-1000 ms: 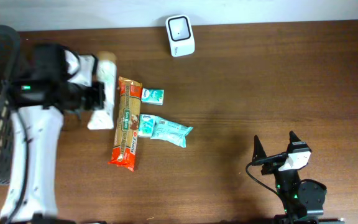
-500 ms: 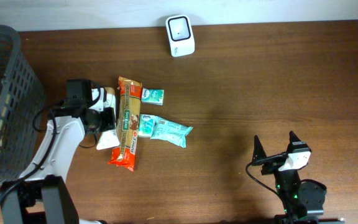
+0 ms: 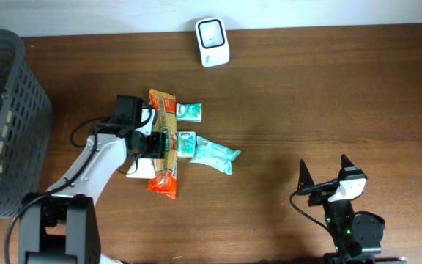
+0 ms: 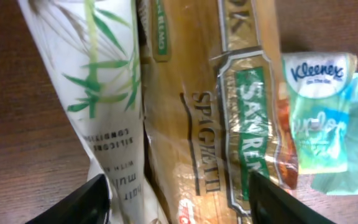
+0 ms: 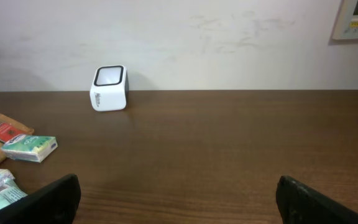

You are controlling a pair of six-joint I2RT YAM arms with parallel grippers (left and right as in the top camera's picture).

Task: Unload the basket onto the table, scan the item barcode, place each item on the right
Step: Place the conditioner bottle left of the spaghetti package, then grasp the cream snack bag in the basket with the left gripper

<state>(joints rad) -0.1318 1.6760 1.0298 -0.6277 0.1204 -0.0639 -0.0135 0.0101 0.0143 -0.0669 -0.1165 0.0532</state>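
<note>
My left gripper hangs low over the pile of items, jaws open. In the left wrist view its fingers straddle a white bamboo-print packet and an orange spaghetti packet, gripping neither. A Kleenex pack lies to their right. Overhead, the spaghetti packet lies lengthwise with the white packet at its left. The white barcode scanner stands at the table's far edge, also in the right wrist view. My right gripper rests open near the front right, holding nothing.
A dark mesh basket stands at the left edge. Two small Kleenex packs and a teal tissue pack lie right of the spaghetti. Bare brown table spreads across the right half.
My left arm swung right and down from the basket with the white packet, then opened over the pile. The spaghetti and tissue packs shifted slightly to the right. The right arm stayed still.
</note>
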